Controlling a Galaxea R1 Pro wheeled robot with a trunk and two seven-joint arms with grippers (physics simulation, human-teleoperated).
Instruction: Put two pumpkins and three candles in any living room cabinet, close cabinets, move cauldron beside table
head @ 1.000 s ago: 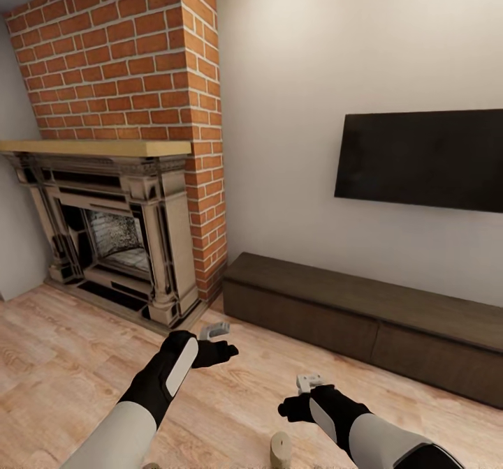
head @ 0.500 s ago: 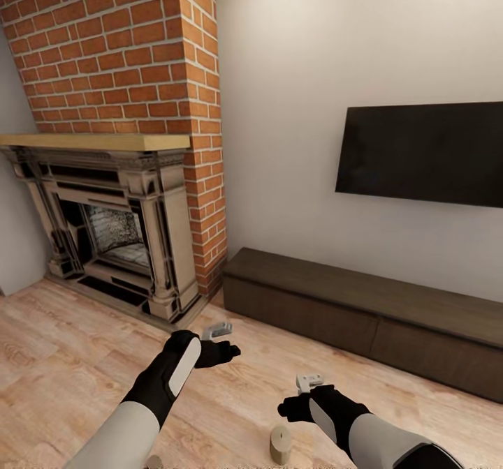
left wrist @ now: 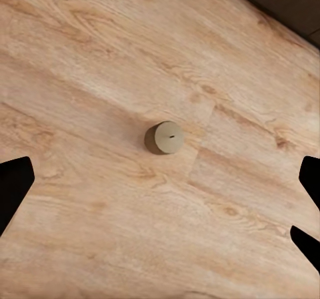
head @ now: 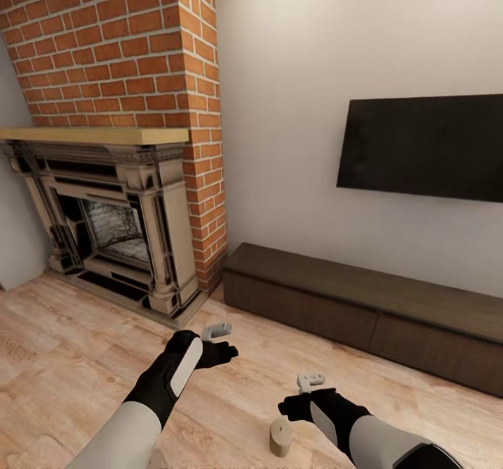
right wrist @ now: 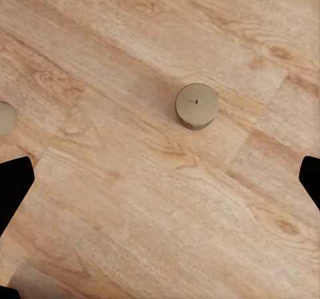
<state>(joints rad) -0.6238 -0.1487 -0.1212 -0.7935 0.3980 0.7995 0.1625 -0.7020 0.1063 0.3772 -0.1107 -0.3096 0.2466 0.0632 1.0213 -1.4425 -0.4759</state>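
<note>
- Candle [head: 281, 437]: short, stubby tan-beige cylinder with a flat top and a tiny dark wick at centre. It stands upright on the floor between the two forearms in the head view, nearer the right one. The right wrist view shows it from above [right wrist: 197, 105], matte and smooth-sided, casting a small shadow.
- Second candle [right wrist: 5, 119]: same tan colour, cut off at the frame edge in the right wrist view, well apart from the first. The head view shows a pale sliver of it [head: 156, 459] beside the left forearm.
- The left wrist view also shows one candle from above [left wrist: 165, 137], upright, wick visible (which of the two it is, I cannot tell).
- Cabinet [head: 363, 308]: long, low, dark-brown wood unit with flat handle-less fronts, all flush and closed, set against the pale wall under a black wall screen [head: 420, 146].
- Left gripper [head: 216, 331]: held above the floor, holding nothing; its dark finger tips sit at opposite edges of the wrist view, so spread wide.
- Right gripper [head: 310, 380]: likewise empty and spread wide, hanging over the floor just beyond the first candle.
- Floor [head: 63, 357]: light wood planks with strong grain and knots.
- Fireplace [head: 105, 225]: ornate moulded surround with a pale wooden mantel, backed by a red brick chimney [head: 126, 50] with pale mortar joints.
</note>
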